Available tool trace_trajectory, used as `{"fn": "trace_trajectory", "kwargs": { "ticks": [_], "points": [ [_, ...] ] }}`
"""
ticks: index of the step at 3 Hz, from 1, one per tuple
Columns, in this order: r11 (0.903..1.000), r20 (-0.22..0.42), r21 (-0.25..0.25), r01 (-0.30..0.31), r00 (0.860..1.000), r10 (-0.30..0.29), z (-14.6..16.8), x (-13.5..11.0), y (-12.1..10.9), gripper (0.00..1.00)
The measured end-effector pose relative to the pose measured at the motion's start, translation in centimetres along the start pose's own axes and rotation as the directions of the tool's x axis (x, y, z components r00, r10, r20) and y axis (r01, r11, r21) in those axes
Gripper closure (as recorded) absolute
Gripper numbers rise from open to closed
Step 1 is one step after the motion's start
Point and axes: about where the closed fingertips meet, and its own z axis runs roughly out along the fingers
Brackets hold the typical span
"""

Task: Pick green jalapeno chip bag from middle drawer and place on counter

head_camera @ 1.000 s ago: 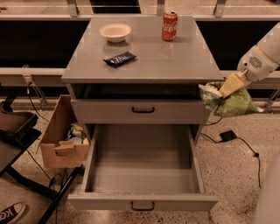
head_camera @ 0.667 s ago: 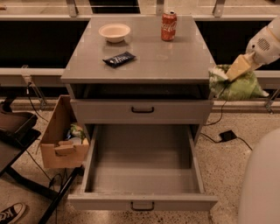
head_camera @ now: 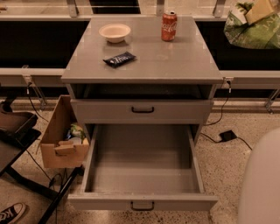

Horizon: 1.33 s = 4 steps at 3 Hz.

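The green jalapeno chip bag [head_camera: 253, 29] hangs in the air at the top right, to the right of the counter [head_camera: 175, 61] and above its level. My gripper [head_camera: 259, 9] is shut on the bag's top, at the frame's upper right edge. The middle drawer [head_camera: 142, 203] is pulled fully open at the bottom of the cabinet, and its inside is bare.
On the counter stand a white bowl [head_camera: 114, 32], a red soda can [head_camera: 169, 26] and a dark-blue wrapper [head_camera: 119, 58]. The upper drawer [head_camera: 142, 110] is shut. A cardboard box [head_camera: 61, 140] sits left of the cabinet. A pale rounded robot part [head_camera: 262, 183] fills the lower right.
My gripper has lifted the chip bag from beside the upper drawer to above counter level, still right of the cabinet.
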Motion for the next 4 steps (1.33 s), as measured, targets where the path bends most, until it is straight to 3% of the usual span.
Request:
{"fn": "trace_trajectory", "kwargs": {
  "ticks": [1,3,4],
  "points": [
    [0.9992,-0.004,-0.039,0.009,1.000,-0.009,3.3,-0.7,1.0,1.00],
    [0.9918,0.092,-0.105,0.074,0.994,-0.065,10.7,-5.1,4.4,1.00],
    [0.9910,0.076,-0.091,0.098,0.993,-0.091,15.4,-5.8,6.1,1.00]
  ]
}}
